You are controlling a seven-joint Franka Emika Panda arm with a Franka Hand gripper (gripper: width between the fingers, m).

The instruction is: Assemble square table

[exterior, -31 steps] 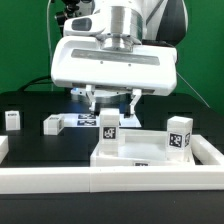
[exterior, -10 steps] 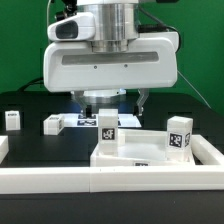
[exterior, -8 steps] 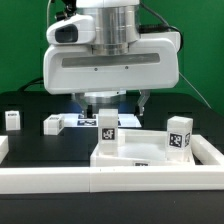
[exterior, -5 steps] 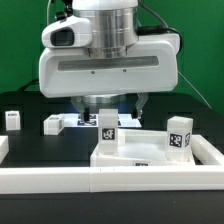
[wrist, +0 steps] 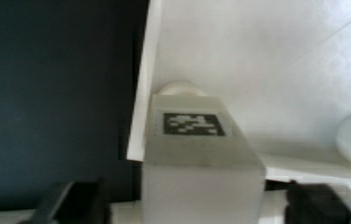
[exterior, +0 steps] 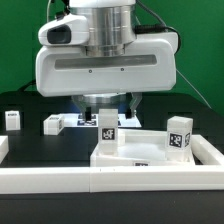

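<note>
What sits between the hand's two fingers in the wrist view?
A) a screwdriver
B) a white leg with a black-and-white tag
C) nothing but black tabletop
B: the tagged white leg fills the gap in the hand, with a dark finger on either side.

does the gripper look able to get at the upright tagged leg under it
Likely yes: the gripper is open, straddling the leg, with nothing else between the jaws. The square tabletop sits under the leg.

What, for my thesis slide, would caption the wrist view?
Open gripper straddles a tagged white leg on the square tabletop.
</note>
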